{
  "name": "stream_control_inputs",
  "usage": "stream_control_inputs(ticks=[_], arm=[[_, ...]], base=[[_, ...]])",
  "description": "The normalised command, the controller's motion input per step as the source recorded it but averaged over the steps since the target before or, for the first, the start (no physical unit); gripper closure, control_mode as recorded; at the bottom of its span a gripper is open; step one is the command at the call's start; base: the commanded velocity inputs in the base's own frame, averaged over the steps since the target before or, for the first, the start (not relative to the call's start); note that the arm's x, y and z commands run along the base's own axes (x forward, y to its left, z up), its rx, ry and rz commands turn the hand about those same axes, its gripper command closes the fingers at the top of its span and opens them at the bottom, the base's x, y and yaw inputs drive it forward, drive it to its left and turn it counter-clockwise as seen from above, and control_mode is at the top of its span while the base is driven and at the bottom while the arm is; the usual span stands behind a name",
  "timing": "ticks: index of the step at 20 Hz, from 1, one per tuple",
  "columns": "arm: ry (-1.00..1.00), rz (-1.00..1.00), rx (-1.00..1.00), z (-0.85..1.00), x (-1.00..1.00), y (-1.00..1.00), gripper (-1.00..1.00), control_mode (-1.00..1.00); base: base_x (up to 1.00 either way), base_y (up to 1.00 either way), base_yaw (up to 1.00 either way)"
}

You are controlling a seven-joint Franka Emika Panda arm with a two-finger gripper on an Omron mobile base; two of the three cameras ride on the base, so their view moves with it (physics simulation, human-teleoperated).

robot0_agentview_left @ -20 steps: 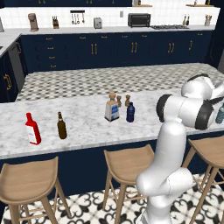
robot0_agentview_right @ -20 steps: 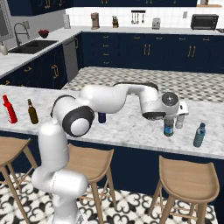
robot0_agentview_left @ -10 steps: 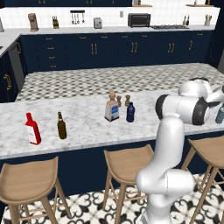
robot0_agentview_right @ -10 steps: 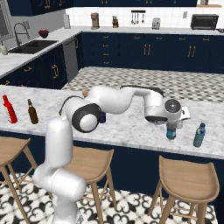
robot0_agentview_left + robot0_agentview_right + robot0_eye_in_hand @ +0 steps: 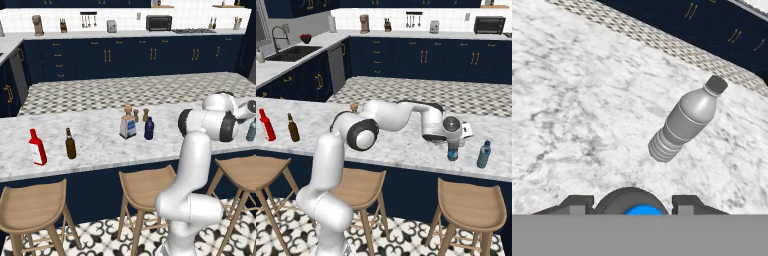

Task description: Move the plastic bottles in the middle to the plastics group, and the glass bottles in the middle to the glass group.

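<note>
My gripper (image 5: 629, 204) hangs over the right end of the marble counter, shut on the clear bottle with the blue cap (image 5: 642, 210). That bottle (image 5: 453, 151) stands upright under the gripper (image 5: 453, 141), with its base at the counter top. The plastics group is close by: the grey-capped clear bottle (image 5: 684, 122) just ahead of the fingers, and the teal bottle (image 5: 484, 154) to the right. At the counter's middle stand the dark blue bottle (image 5: 149, 128) and the cork-stoppered glass bottle (image 5: 128, 123). The red bottle (image 5: 37, 147) and the brown beer bottle (image 5: 70, 144) stand at the left end.
Two small brown shakers (image 5: 140, 115) stand just behind the middle bottles. Wooden stools (image 5: 147, 187) line the counter's near edge. The white arm (image 5: 396, 115) stretches across the counter's middle in the right base view, hiding most of the middle bottles.
The gripper has carried the blue-capped bottle a little to the right and down to the counter beside the teal bottle. The other bottles stay put.
</note>
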Motion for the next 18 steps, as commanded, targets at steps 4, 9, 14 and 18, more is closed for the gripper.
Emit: stream_control_inputs(ticks=[4,9,14,18], arm=[[-0.01,0.0,0.0,-0.17,0.3,-0.16,1.0,-1.0],[0.0,0.0,0.0,-0.47,0.04,0.02,1.0,-1.0],[0.0,0.0,-0.02,-0.48,0.01,0.17,-1.0,-1.0],[0.0,0.0,-0.04,-0.09,0.04,0.08,-1.0,-1.0]], base=[[0.0,0.0,0.0],[0.0,0.0,0.0],[0.0,0.0,0.0],[0.0,0.0,0.0]])
